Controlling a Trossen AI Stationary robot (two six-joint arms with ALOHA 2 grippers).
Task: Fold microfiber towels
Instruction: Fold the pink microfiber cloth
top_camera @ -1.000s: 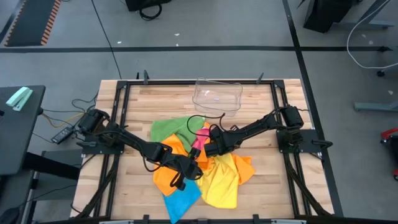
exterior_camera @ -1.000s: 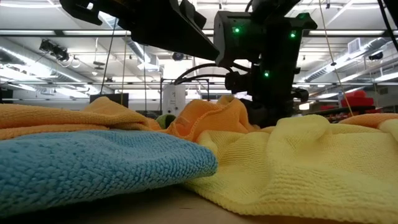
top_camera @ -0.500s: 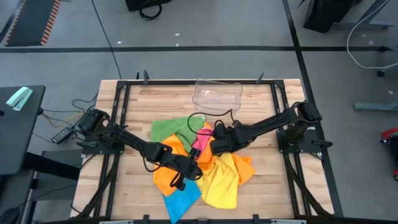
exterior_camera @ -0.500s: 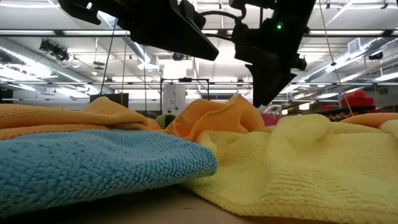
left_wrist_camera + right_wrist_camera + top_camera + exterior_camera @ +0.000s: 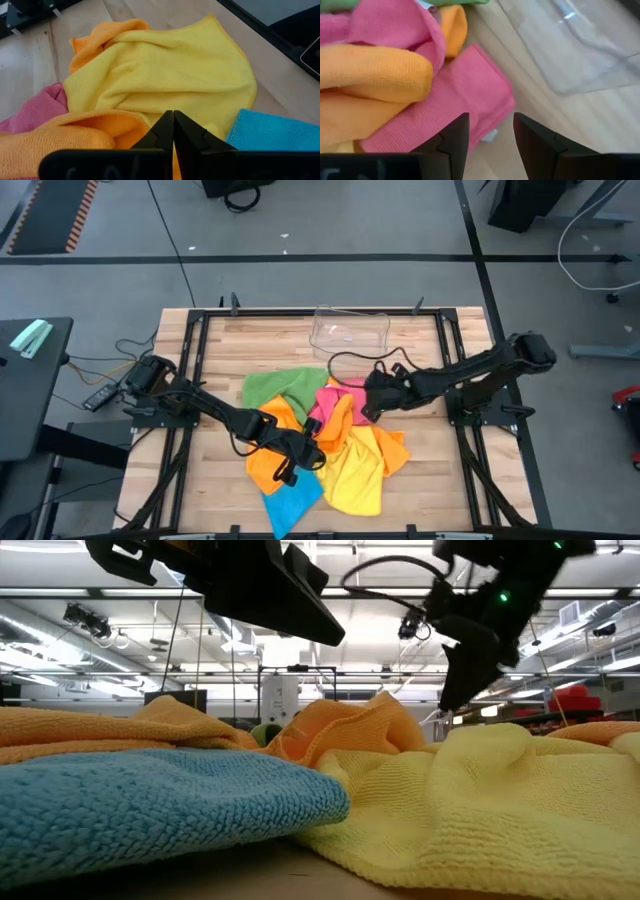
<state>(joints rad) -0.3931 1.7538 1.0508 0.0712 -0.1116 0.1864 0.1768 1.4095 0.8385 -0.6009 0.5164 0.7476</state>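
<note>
Looks like a big open workshop or lab space. The floor (image 5: 330, 225) is smooth grey concrete with a dark line running across it behind the bench, and another dark strip going down the right side. In the far left corner of the floor there's a dark mat with an orange-and-black hazard stripe (image 5: 82, 215). A black side table (image 5: 30, 395) sits off the bench's left edge, with a pale green object (image 5: 31, 338) on it. From the low view, the ceiling (image 5: 120, 615) has exposed ducts and beams, long strip lights (image 5: 60, 592), and red things (image 5: 575, 700) at far right.
</note>
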